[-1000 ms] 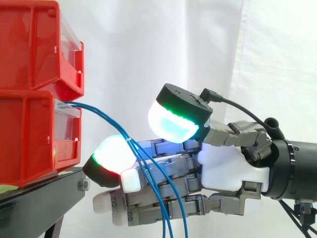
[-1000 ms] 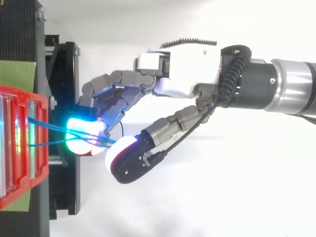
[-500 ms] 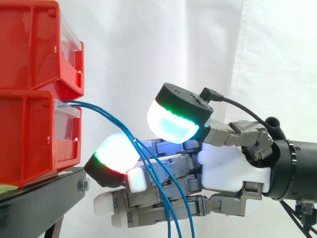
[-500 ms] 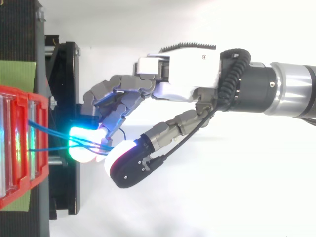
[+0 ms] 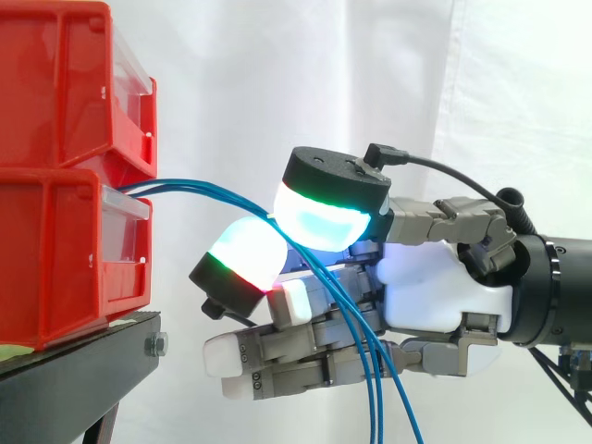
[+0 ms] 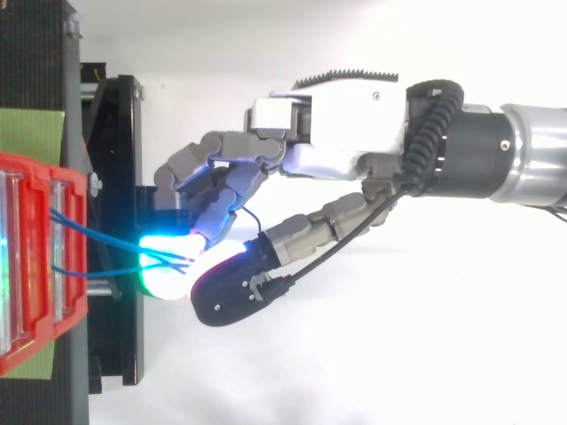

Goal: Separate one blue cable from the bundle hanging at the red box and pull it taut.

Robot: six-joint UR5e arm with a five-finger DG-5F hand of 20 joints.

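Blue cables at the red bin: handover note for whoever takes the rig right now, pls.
Hand: shut on the blue cables, pinched between the thumb pad and a finger pad, just off the lower red bin.
Cables: they run from the bin's front to the pinch with a slight bow, then hang down across the fingers.
Done: bundle reached and gripped.
Left: more than one strand seems to pass through the pinch, so isolate one, then draw away from the bin until it is straight.

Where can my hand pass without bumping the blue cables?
Bare: above the hand, right of the top red bin; and below its fingers, beside the black stand. Crowded: between the lower red bin and the hand, which pinches the blue cables.
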